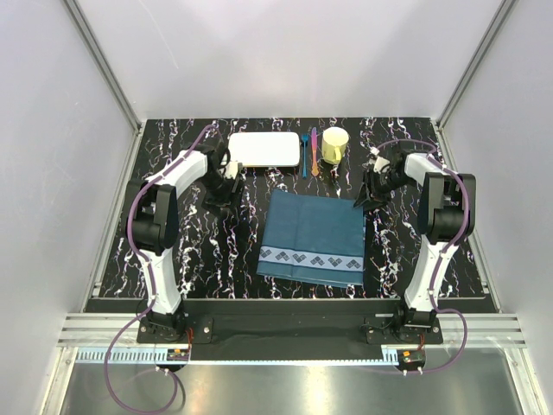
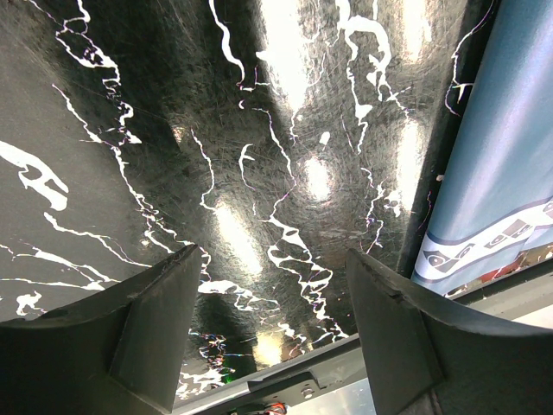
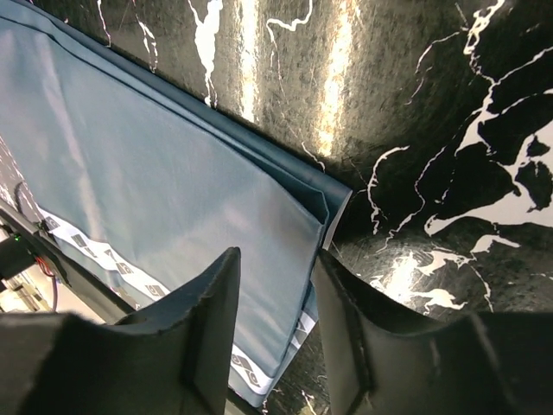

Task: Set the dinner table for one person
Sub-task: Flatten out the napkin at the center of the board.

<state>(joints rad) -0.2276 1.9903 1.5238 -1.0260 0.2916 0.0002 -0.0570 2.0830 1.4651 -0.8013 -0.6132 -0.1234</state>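
Top view: dinner table (image 1: 207, 259), black with white veins, glossy, boxed in by pale grey walls (image 1: 285, 52) with aluminium posts (image 1: 99, 62). Teal placemat (image 1: 313, 235) lies mid-table. My left gripper (image 1: 223, 197) hangs left of the placemat, and my right gripper (image 1: 365, 201) is at its far right corner.

Left wrist: left gripper (image 2: 272, 259) jaws wide apart over bare table, holding nothing. Placemat (image 2: 510, 156) is off to the right.

Right wrist: right gripper (image 3: 276, 259) jaws narrowly apart, straddling the placemat's (image 3: 155, 173) edge.

Overhead, two close wrist views — table (image 1: 225, 251) shared
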